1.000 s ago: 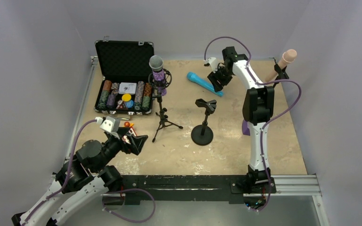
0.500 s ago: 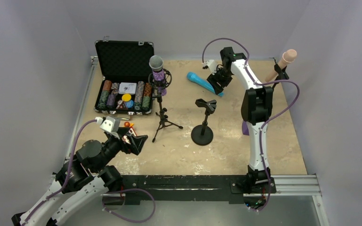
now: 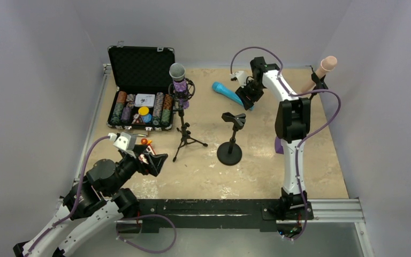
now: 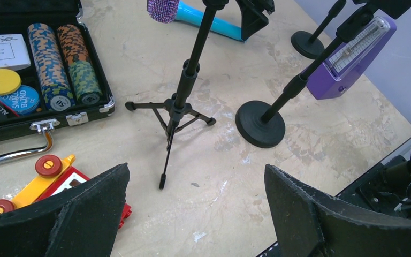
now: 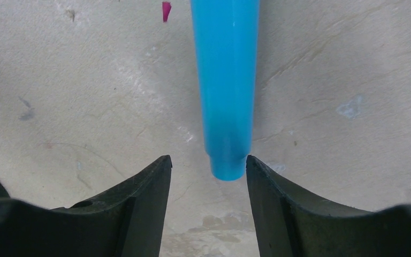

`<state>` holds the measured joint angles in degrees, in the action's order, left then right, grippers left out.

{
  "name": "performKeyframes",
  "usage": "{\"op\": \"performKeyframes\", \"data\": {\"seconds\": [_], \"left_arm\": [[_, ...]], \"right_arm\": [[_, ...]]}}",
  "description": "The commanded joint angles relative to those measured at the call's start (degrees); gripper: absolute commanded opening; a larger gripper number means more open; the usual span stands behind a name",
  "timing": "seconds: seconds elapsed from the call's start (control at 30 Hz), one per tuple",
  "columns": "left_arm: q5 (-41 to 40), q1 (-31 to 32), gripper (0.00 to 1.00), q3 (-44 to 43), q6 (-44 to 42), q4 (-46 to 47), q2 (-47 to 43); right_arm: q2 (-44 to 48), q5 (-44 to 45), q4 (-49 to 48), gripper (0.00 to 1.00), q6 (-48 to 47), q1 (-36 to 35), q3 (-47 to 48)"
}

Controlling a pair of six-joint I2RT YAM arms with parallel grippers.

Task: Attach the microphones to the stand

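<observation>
Two right fingers (image 5: 139,206) straddle blue microphone (image 5: 226,80) tail, gap beside one.

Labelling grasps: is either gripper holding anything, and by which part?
Nothing is held. The right gripper straddles the tail end of the blue microphone, a gap left on one side; the microphone lies on the table. The left gripper is open, empty.
</observation>
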<state>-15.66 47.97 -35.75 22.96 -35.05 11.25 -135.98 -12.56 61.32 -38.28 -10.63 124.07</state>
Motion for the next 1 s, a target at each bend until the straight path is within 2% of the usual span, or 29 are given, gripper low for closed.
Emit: {"op": "performKeyframes", "data": {"seconds": [0.0, 0.23, 0.33, 0.6, 0.83, 0.97], "left_arm": [[0.0, -0.4, 1.0, -1.5, -0.3, 0.6, 0.1], [0.3, -0.4, 0.99, -1.5, -0.4, 1.2, 0.2], [0.5, -0.4, 0.99, -1.0, 0.0, 1.7, 0.2], [0.5, -0.4, 0.99, -1.1, -0.1, 1.3, 0.1], [0.1, -0.4, 1.0, -0.3, 0.3, 1.1, -0.4], [0.3, -0.4, 1.0, -0.2, 0.2, 1.9, 0.1]], "right_arm": [[10.5, -5.6, -7.6, 0.58, 3.3, 1.2, -6.4], [23.0, -10.9, -11.2, 0.64, 5.0, 2.2, -9.1], [24.0, -11.6, -11.0, 0.73, 5.6, 2.3, -9.0], [6.3, -6.8, -3.4, 0.75, 4.5, 1.9, 2.3], [4.5, -5.5, -7.8, 0.75, 4.7, 1.6, -1.9], [1.5, -4.9, -5.8, 0.75, 4.7, 1.4, 1.3]]}}
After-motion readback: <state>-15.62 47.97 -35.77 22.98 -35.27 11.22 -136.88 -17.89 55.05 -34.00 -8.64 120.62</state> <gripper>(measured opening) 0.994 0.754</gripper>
